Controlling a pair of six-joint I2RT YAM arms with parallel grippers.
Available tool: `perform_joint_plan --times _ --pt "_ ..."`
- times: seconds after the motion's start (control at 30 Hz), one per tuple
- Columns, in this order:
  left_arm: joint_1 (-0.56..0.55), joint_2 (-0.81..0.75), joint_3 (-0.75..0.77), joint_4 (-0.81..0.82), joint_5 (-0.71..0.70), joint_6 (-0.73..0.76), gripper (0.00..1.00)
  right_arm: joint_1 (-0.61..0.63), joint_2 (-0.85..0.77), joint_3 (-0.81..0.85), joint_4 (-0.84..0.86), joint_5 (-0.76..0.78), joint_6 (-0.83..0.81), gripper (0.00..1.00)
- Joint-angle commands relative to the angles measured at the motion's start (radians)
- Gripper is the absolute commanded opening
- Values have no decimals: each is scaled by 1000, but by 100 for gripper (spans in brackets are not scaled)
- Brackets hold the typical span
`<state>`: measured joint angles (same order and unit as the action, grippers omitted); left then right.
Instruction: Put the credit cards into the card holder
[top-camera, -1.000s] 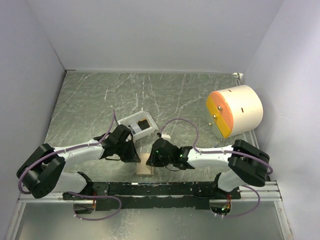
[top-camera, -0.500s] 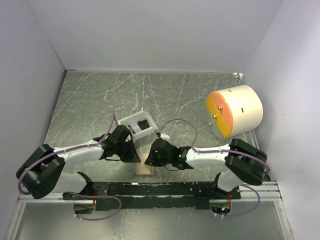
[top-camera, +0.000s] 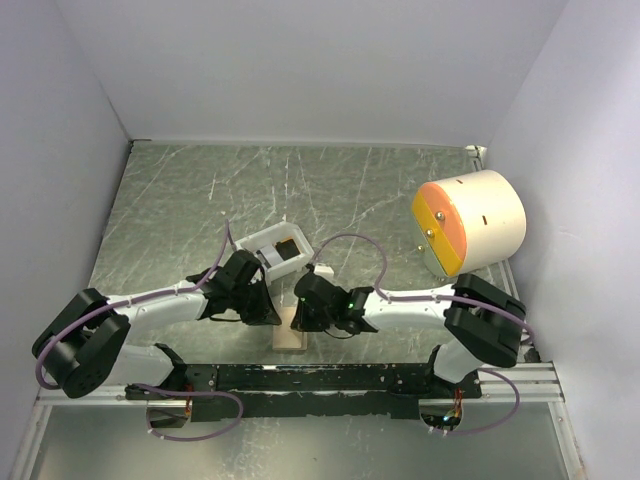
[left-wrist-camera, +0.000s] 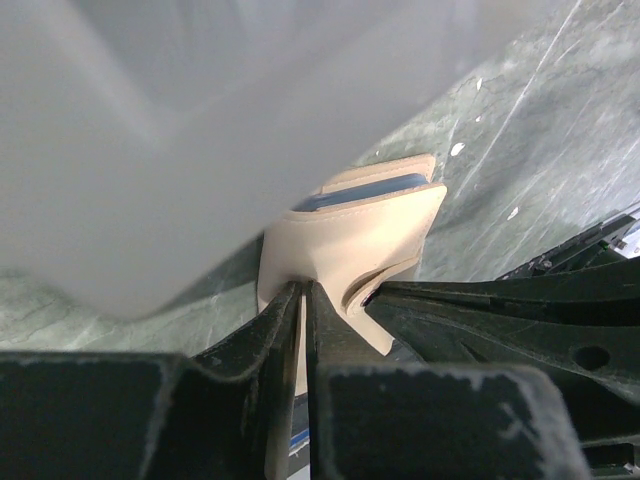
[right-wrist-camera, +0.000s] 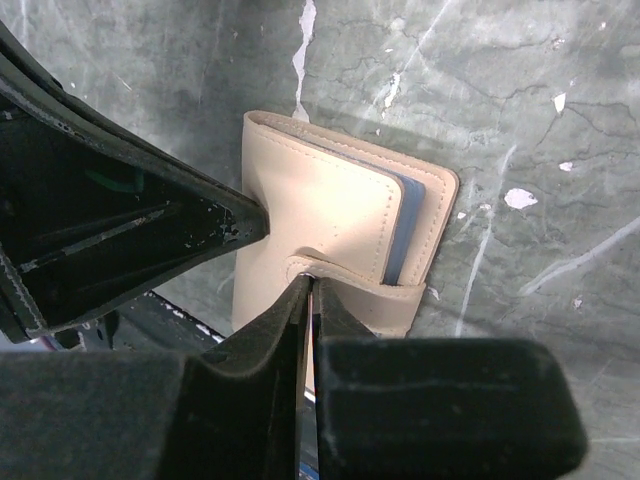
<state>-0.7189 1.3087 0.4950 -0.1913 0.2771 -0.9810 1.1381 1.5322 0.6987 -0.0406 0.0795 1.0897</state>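
Clamping with the left gripper, jaws drawn almost together on a thin fold of the small tan leather-like folding card holder at its left edge. Closed as well at the right gripper, black tips meeting right at the end of the holder's little snap tab; not clear whether pinching the tab or only touching it. Resting folded shut on the green-grey marbled table top, between the two grippers and just ahead of the black rail carrying the arm bases. Tucked inside the fold, showing only as thin blue-grey edges along the open side: the credit cards, count not readable. Touching the holder's left edge in the right wrist view: one black finger of the left gripper. Just beyond the grippers, near the table's middle: a white rectangular plastic tray with something dark inside, too small to identify. Well apart to the right, by the side wall: a large white cylinder on its side, orange and yellow round face turned toward the arms.
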Motion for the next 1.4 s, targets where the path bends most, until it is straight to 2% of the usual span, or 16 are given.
perform_joint_plan --times 0.0,0.47,0.63,0.8,0.9,1.03,1.13,1.17,1.2,1.27,1.33,1.37 --pt "-9 8 -25 4 19 -5 18 11 83 42 -99 63 -28 5" --pt "-16 -4 -37 37 35 -18 19 29 223 185 -375 130 -78 6" --pt "-15 -44 -2 -13 7 -12 23 43 260 227 -420 155 -92 7" --pt "-14 -110 59 -117 -79 -2 26 54 285 232 -404 153 -101 7" --pt "-14 -153 109 -196 -158 12 31 54 245 278 -429 199 -118 12" --pt "-14 -203 226 -334 -279 47 42 52 117 359 -465 288 -140 25" --pt "-13 -250 322 -434 -351 86 50 51 -15 362 -472 346 -153 36" --pt "-13 -267 353 -461 -369 101 63 52 -62 354 -480 368 -152 41" --pt "-13 -282 386 -487 -386 116 72 51 -114 344 -485 393 -154 46" --pt "-13 -318 453 -536 -425 152 76 53 -223 317 -502 459 -147 61" --pt "-13 -346 519 -581 -446 195 86 54 -356 274 -510 500 -144 77" --pt "-14 -359 551 -602 -454 215 89 54 -416 256 -517 518 -139 96"
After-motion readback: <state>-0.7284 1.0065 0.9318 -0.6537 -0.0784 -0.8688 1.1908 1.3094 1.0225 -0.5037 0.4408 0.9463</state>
